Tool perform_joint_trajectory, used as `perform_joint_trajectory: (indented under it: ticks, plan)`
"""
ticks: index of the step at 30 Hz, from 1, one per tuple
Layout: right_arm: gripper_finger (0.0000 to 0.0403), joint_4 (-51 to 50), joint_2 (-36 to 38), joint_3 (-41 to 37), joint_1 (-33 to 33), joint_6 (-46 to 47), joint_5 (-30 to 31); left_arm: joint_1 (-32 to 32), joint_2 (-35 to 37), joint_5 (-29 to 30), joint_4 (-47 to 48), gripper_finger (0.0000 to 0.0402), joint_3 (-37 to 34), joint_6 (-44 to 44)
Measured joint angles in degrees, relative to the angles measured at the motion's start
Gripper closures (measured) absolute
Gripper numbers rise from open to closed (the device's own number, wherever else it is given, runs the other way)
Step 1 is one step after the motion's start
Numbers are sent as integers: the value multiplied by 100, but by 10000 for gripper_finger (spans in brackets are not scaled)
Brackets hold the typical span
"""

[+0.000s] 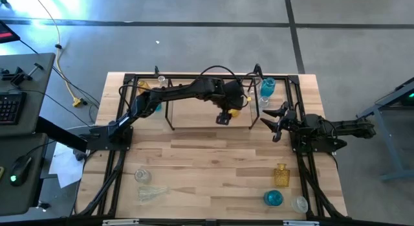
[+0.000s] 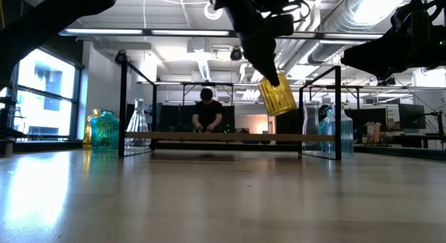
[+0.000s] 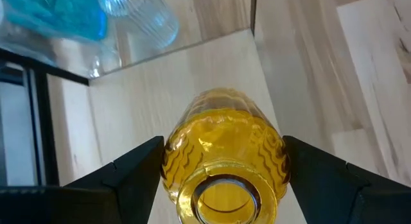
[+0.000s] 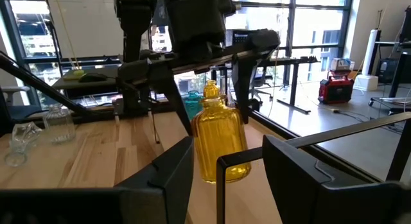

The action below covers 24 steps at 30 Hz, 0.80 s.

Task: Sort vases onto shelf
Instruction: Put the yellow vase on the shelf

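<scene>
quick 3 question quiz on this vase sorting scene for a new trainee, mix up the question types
1. True or false: the left pincer holds the yellow vase in the air above the shelf.
2. Multiple choice: the right pincer is A) shut on a blue vase, B) open and holding nothing, beside the shelf's right end, C) out of sight.
3. Fill in: in the high view, the square amber bottle on the near right of the table stands just above a round ____ vase.

Key: 1 true; 2 B; 3 blue.
</scene>
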<state>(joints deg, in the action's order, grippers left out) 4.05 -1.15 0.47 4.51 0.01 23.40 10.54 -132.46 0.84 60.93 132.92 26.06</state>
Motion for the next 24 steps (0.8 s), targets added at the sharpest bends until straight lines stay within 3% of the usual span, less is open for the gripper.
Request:
perform_joint_trajectory:
  ticks: [10,24]
  plan:
    - [233,1,0,-1,2,0,-1,33,1,160,669,117,-91,-348]
    - [233,1,0,0,2,2,-2,22,3,201,799,117,-378,-498]
